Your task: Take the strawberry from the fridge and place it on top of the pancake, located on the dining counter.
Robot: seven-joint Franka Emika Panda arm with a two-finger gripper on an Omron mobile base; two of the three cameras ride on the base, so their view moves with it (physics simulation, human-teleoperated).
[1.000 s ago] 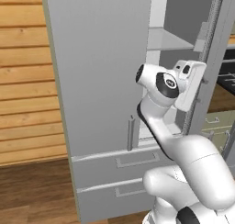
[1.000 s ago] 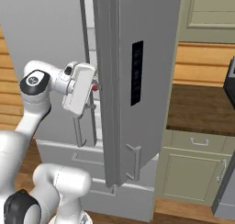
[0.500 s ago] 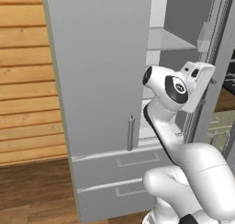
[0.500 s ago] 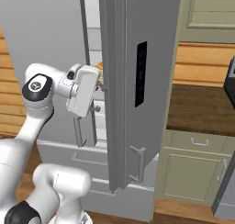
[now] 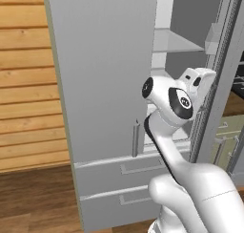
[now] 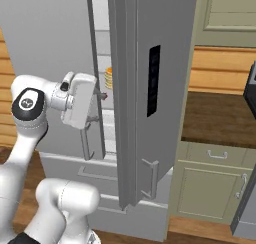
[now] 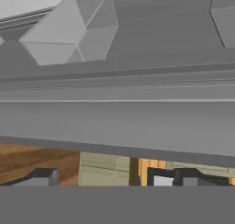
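Currently early stage.
fridge (image 5: 105, 74): right door (image 6: 145, 88) swung open, left door shut.
gripper (image 6: 102, 95): at the opening beside the shelves, holding nothing; jaw spread not readable.
strawberry: can't spot it; an orange-topped stack (image 6: 108, 78) sits on a shelf.
done: door opened.
left: find and grasp the fruit, carry it to the pancake on the dining surface.

No readable writing anywhere.
The dark panel (image 6: 154, 80) on the open fridge (image 6: 150, 113) door carries small marks, too blurred to make out.
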